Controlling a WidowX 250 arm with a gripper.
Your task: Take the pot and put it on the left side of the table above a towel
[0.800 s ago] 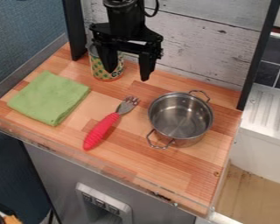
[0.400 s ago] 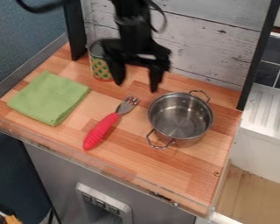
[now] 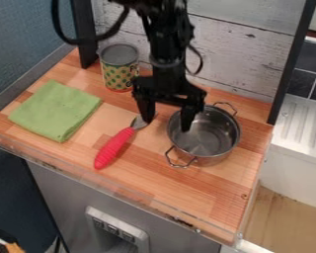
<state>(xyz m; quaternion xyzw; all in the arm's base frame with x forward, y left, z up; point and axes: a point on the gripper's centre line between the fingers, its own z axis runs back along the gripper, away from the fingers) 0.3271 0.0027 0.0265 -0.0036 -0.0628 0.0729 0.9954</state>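
The black gripper (image 3: 167, 124) hangs at the centre of the camera view with its two fingers spread apart and nothing between them. Its right finger overlaps the left rim area of the metal pot in the view, and its left finger is over the fork's head; contact cannot be told. The silver pot (image 3: 205, 136) stands upright on the right part of the wooden table (image 3: 220, 190), one handle toward the back and one toward the front left. A folded green towel (image 3: 55, 109) lies flat at the table's left side.
A fork with a red handle (image 3: 113, 148) lies between towel and pot. Behind it stands a patterned can (image 3: 119, 68) near the back wall. A clear low rim (image 3: 121, 190) runs along the front edge, and dark posts rise at the back.
The gripper has moved down and to the right, from in front of the can to beside the pot, its fingers still spread. Pot, towel and fork have stayed put.
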